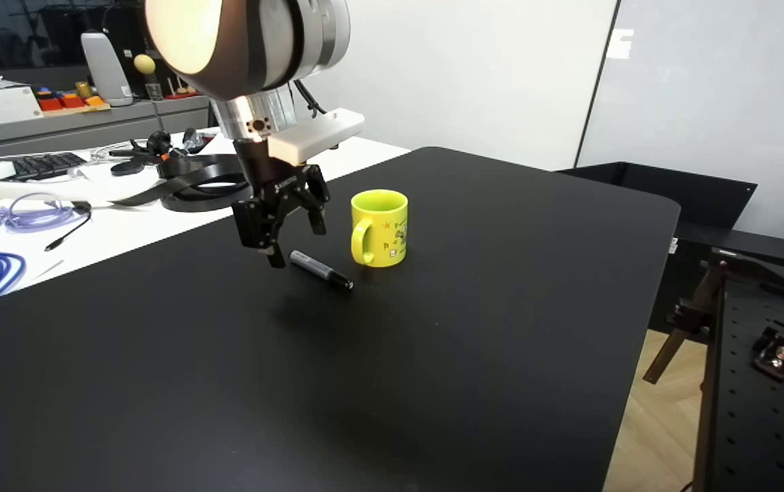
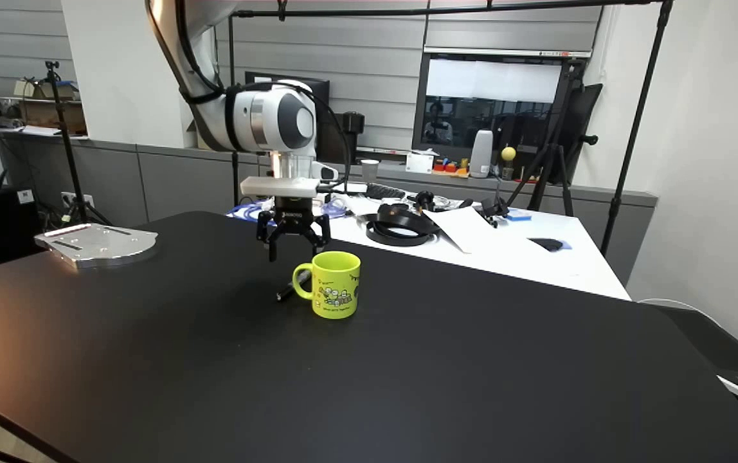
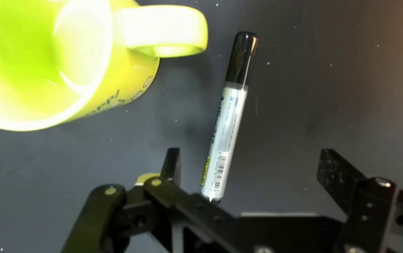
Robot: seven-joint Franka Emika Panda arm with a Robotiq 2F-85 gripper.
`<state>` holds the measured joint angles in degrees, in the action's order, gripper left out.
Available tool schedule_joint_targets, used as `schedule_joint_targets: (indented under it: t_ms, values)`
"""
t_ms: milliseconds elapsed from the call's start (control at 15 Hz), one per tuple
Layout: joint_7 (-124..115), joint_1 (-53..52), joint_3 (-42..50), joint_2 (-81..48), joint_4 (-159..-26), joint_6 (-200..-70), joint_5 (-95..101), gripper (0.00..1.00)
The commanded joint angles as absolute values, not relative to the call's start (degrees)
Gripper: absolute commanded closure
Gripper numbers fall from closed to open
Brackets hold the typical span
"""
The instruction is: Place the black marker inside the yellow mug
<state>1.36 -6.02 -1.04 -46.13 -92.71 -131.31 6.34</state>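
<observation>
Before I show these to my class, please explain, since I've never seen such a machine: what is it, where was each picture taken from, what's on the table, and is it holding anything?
This is a white and grey jointed robot arm, ending in a black two-fingered claw. Two pictures come from cameras outside the robot; the close-up comes from one on its wrist. On the broad black table lies a slim black-capped marker with a pale barrel. Beside it, not touching, stands a bright yellow cylindrical mug with a side handle. A flat silver metal plate shows near the table's edge. The claw is open above the table, holding nothing.
</observation>
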Motion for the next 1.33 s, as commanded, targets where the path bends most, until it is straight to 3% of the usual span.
schedule_joint_targets:
  t_ms: [0, 1267]
  values:
    - [0.06, -5.25, -1.48, -48.21, -89.33, -128.66, 3.99, 0.0]
    - [-1.58, -5.29, 0.09, -50.97, -85.85, -120.54, 3.63, 0.0]
